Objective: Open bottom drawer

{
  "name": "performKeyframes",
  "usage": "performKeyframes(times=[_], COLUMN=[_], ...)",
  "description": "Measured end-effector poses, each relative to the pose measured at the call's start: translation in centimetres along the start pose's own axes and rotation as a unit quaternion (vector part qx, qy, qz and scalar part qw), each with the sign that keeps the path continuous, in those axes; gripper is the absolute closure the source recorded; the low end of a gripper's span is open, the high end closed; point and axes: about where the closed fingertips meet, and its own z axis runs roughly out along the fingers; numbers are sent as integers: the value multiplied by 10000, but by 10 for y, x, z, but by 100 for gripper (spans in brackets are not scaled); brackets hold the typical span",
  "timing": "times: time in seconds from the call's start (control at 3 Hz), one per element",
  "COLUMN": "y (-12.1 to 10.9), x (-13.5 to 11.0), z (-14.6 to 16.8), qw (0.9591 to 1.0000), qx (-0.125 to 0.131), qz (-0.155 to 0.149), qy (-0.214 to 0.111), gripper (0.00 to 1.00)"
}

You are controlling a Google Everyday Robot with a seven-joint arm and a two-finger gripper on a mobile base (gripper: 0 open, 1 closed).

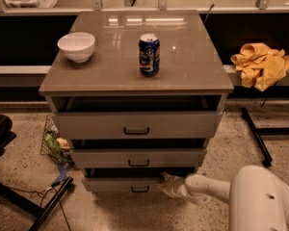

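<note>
The bottom drawer [120, 184] is the lowest of three grey-beige fronts on the cabinet, with a small black bar handle [140, 190]. It stands slightly pulled out, with a dark gap above its front. My gripper [166, 183] is at the right part of that drawer front, just right of the handle, at the end of my white arm [207, 186] that reaches in from the lower right.
The middle drawer [137, 158] and top drawer [135, 125] also stand slightly out. A white bowl [76, 46] and a blue can [149, 55] sit on the cabinet top. A yellow cloth [261, 64] lies on the right ledge. A black stand leg [48, 206] and a wire basket [55, 143] are at the left.
</note>
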Motion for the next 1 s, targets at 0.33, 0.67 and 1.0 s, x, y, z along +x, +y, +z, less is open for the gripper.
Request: performKeyframes(times=[0.33, 0.67, 1.0], y=[0, 0, 0], x=[0, 0, 0], z=[0, 0, 0], qw=[10000, 10000, 10000], qx=[0, -1, -1], qz=[0, 0, 0], qy=[0, 0, -1], gripper=[54, 31, 28])
